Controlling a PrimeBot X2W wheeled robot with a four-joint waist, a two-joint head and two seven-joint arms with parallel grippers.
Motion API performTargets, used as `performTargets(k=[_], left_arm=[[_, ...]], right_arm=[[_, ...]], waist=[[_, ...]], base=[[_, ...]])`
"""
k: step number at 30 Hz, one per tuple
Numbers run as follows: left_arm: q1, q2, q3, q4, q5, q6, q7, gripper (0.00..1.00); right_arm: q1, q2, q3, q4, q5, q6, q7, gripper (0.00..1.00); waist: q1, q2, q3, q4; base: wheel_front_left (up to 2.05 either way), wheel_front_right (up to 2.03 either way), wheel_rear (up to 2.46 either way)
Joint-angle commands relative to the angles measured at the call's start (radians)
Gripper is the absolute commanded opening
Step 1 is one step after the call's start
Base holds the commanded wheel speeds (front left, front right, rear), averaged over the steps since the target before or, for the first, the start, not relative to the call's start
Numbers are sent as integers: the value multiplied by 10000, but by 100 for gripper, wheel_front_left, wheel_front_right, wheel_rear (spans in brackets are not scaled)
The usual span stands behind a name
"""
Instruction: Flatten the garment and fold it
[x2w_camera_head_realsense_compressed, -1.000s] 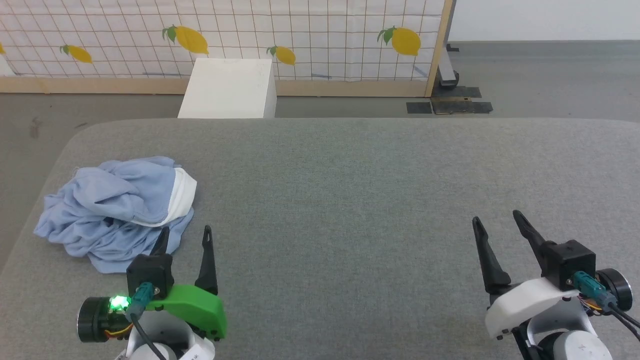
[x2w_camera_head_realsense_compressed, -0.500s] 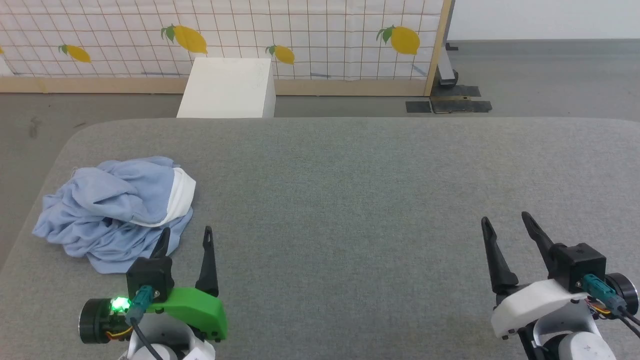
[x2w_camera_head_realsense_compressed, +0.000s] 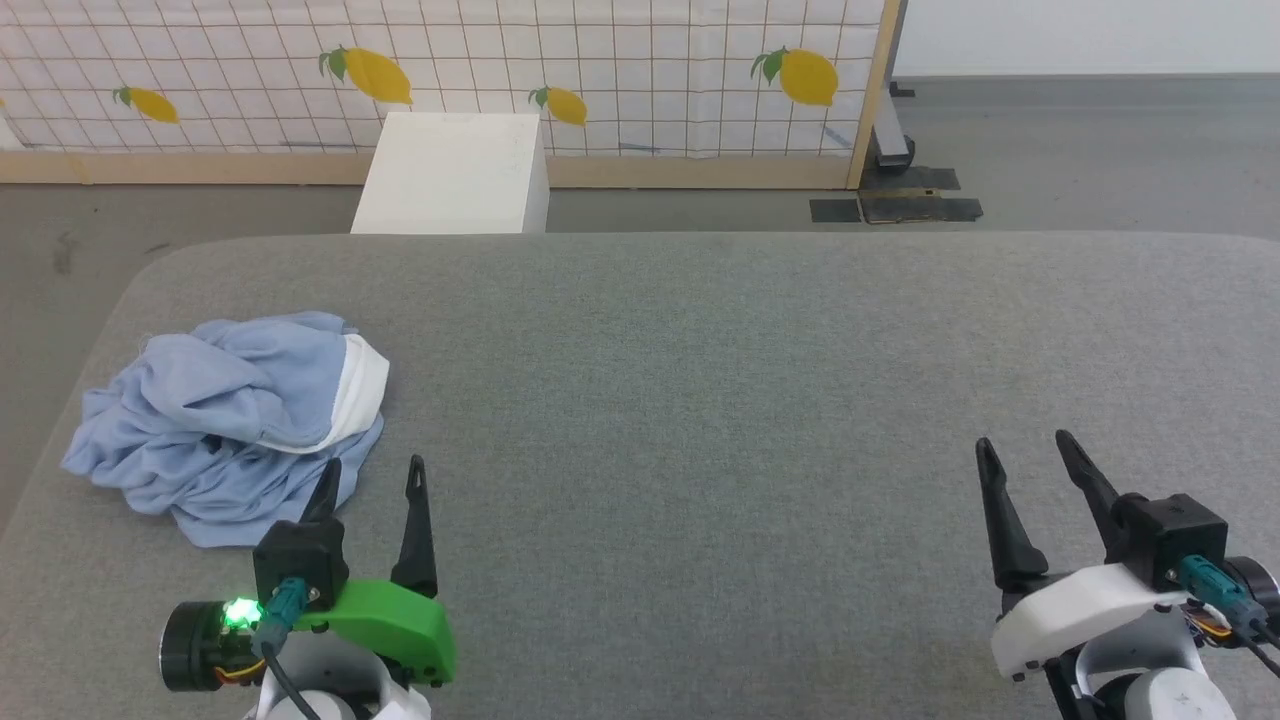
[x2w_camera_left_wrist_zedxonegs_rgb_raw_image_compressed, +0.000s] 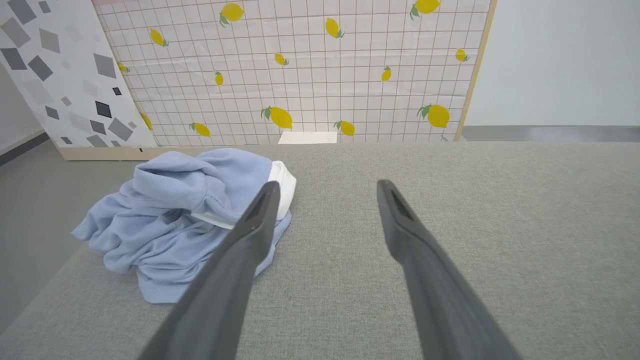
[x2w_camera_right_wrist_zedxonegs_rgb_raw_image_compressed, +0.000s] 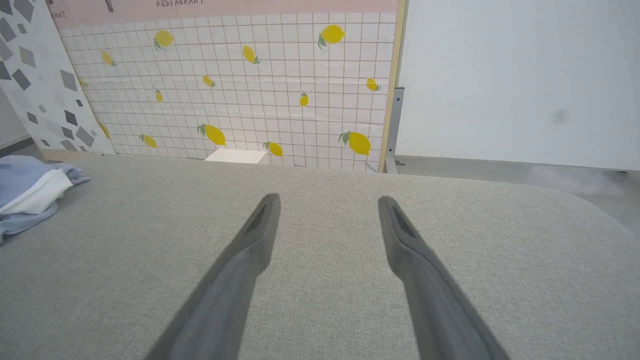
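Two grippers with long dark fingers are low over a wide grey fabric-covered table (x2w_camera_head_realsense_compressed: 700, 380), both with the jaws spread wide and nothing between them. At the far left of the table lies the light blue soft knit polo shirt (x2w_camera_head_realsense_compressed: 210, 430), crumpled in a heap, its white collar band (x2w_camera_head_realsense_compressed: 365, 385) on the right side of the heap. Just beside it, nearer to the robot, is the left gripper (x2w_camera_head_realsense_compressed: 372, 468) with a green housing; its left finger overlaps the near edge of the shirt in the head view, but whether it touches the cloth I cannot tell. Behind the table stand a plain white box (x2w_camera_head_realsense_compressed: 450, 175) and a white gridded screen with yellow lemons (x2w_camera_head_realsense_compressed: 650, 60). At the far right the right gripper (x2w_camera_head_realsense_compressed: 1024, 445), with a white housing, is over bare table, well apart from the shirt
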Motion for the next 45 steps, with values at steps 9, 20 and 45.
performTargets(k=[9, 20, 45], left_arm=[[-25, -20, 9, 145, -192, 38, -283, 100], [-40, -24, -23, 245, -290, 67, -505, 100], [296, -14, 281, 493, -366, 68, -1020, 100]], right_arm=[[-10, 4, -178, 187, 167, -6, -300, 100], [-18, 5, -299, 346, 231, -7, -524, 100], [176, 7, -81, 923, 207, -10, -1041, 100]], waist=[[0, 0, 9, -18], [0, 0, 26, 55], [0, 0, -331, 2302]], base=[[0, 0, 0], [0, 0, 0], [0, 0, 0]])
